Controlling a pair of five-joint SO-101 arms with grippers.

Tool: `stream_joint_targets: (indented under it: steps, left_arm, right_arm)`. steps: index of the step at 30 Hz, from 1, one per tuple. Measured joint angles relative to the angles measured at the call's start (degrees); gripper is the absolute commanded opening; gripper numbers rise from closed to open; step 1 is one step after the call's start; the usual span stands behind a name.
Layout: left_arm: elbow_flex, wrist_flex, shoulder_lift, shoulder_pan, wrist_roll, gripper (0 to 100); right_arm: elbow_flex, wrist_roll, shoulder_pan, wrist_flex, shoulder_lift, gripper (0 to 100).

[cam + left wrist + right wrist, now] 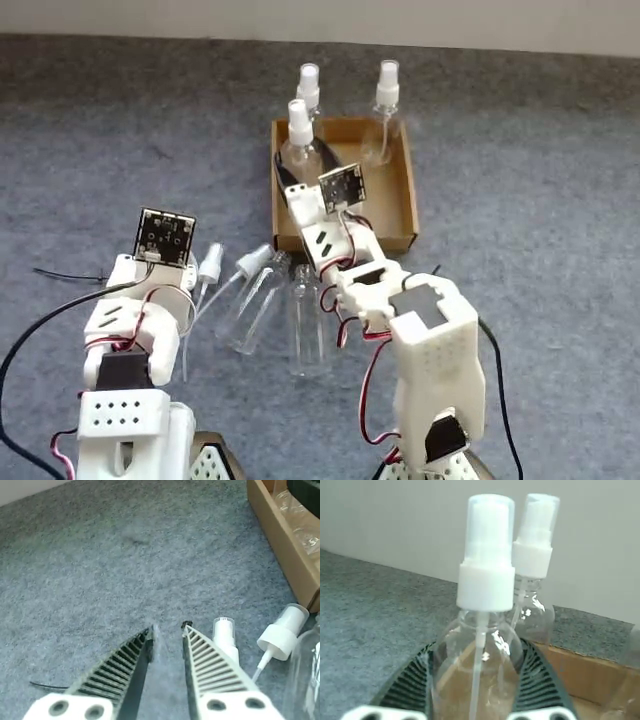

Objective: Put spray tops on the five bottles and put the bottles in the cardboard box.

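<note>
At cardboard box (409, 190), right jaws clasping bottle (470, 665)

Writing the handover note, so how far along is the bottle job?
Done: two capped bottles stand in the cardboard box. In hand: the right gripper grips a third capped bottle there. Still to do: two bottles lie on the carpet by two seemingly loose spray tops, near the open, empty left gripper.
</note>
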Motion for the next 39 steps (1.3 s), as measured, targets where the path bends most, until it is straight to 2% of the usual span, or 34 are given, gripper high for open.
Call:
stream_joint_targets:
  steps: [15,17,24,39]
  left_arm:
    - [0.0,-0.09,0.0,0.0,0.0,10]
    - [0.0,-0.09,0.0,0.0,0.0,10]
    - [0.0,-0.09,0.0,0.0,0.0,10]
    - [0.0,-0.09,0.0,0.0,0.0,10]
  right_arm:
    - [0.0,0.0,0.0,0.0,0.09,0.8]
    - [0.0,1.85,0.0,0.0,0.09,0.8]
    - [-0.09,4.22,0.0,0.0,0.09,14.7]
    - [-0.09,4.57,-0.26,0.0,0.09,15.6]
